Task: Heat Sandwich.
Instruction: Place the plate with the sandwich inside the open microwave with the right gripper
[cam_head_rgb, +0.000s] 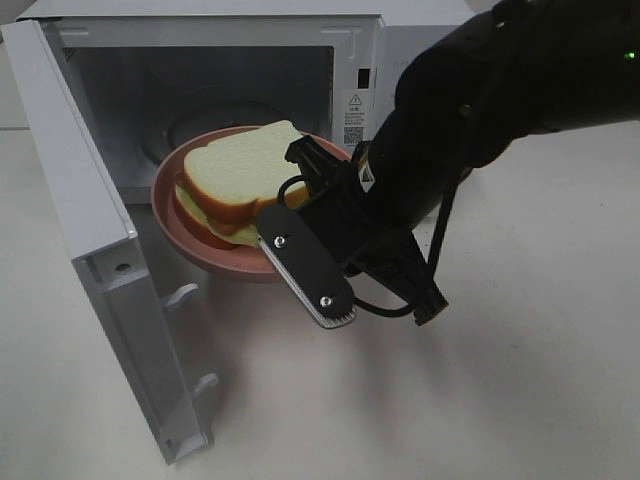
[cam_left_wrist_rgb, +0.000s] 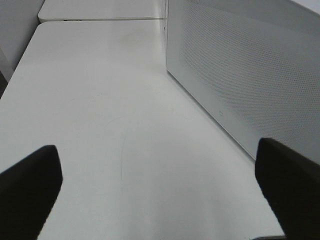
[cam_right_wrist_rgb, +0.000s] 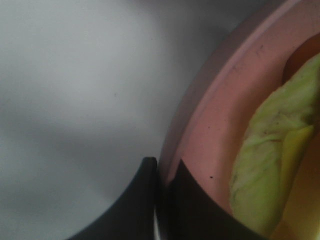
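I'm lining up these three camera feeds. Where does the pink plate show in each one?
Exterior high: the pink plate is centre-left at the mouth of the microwave, carrying the sandwich.
Left wrist: not in it; only the table and a microwave panel.
Right wrist: it fills much of the picture, rim pinched by the right gripper.
Shared landmark: the microwave, in exterior and left wrist views.

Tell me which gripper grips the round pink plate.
The right gripper, shut on the round pink plate; the left gripper hangs open over the white table.
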